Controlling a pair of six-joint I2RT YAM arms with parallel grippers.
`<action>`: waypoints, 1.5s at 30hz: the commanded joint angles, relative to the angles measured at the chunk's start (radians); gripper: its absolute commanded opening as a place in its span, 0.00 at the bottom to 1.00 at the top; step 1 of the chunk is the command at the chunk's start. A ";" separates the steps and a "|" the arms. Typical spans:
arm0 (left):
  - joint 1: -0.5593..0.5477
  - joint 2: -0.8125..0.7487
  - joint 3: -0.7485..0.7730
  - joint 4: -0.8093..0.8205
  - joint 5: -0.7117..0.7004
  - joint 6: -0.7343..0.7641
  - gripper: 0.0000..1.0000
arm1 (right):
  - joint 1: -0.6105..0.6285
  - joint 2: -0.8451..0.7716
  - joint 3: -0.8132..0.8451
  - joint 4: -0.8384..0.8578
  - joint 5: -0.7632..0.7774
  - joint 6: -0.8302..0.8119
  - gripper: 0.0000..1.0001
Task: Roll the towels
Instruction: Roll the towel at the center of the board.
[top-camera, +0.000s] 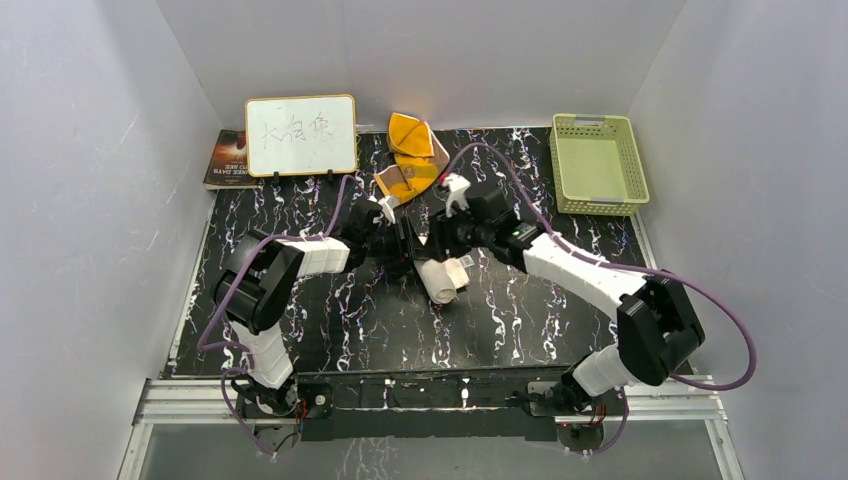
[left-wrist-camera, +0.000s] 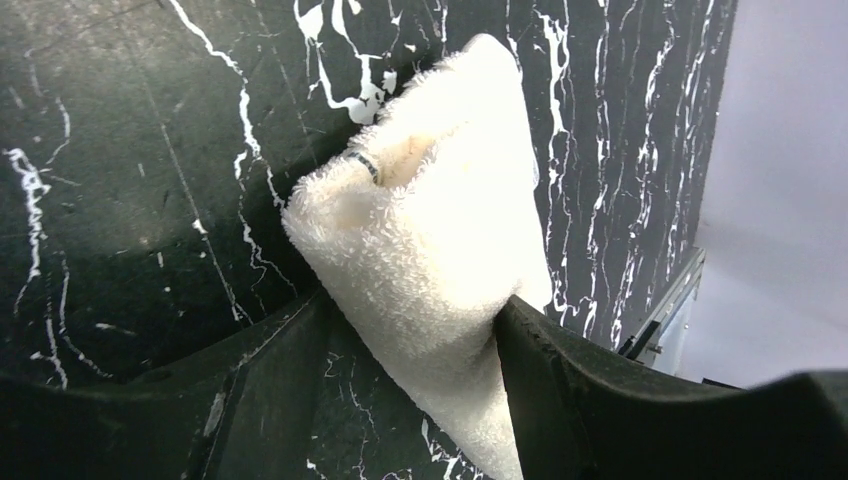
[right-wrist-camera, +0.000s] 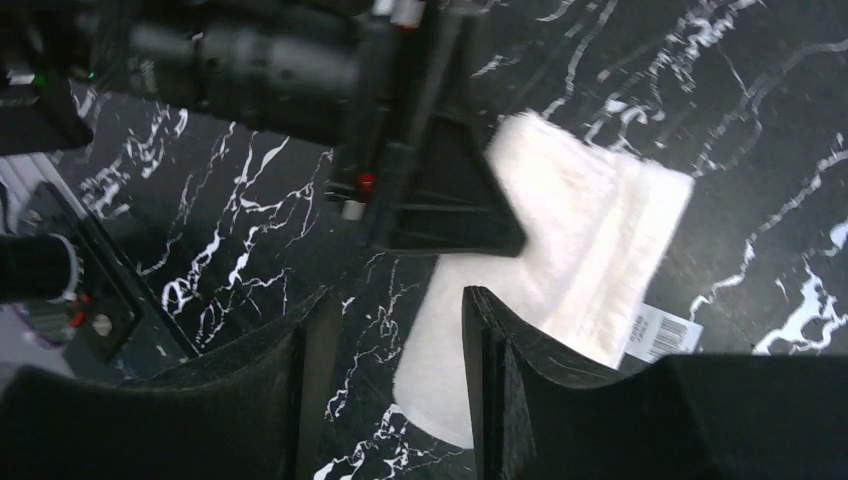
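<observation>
The cream-white terry towel (left-wrist-camera: 430, 220) lay rolled into a loose bundle near the middle of the black, white-veined marble bench (top-camera: 400, 335). The left gripper (left-wrist-camera: 415, 300) had its fingers (left-wrist-camera: 560, 390) either side of that roll, and as far as I could make out both tips pressed into the pile, holding it. The right gripper (right-wrist-camera: 398, 300) hung just beside, its fingers (right-wrist-camera: 500, 390) parted a modest way with nothing between them, one over the towel's flatter end near a barcode label (right-wrist-camera: 662, 333). The smaller orange-yellow towel (top-camera: 410, 150) sat crumpled at the far edge, just beside a white board with writing (top-camera: 300, 135) and well apart from a green plastic basket (top-camera: 597, 165)
</observation>
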 joint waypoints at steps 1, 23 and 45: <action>-0.002 -0.041 0.029 -0.142 -0.088 0.059 0.59 | 0.129 0.000 0.053 -0.111 0.277 -0.098 0.45; -0.017 -0.029 0.061 -0.190 -0.098 0.068 0.60 | 0.173 0.095 -0.044 -0.064 0.301 -0.060 0.36; -0.018 -0.078 -0.012 0.125 0.051 0.013 0.81 | -0.214 0.122 -0.225 0.118 -0.209 0.067 0.31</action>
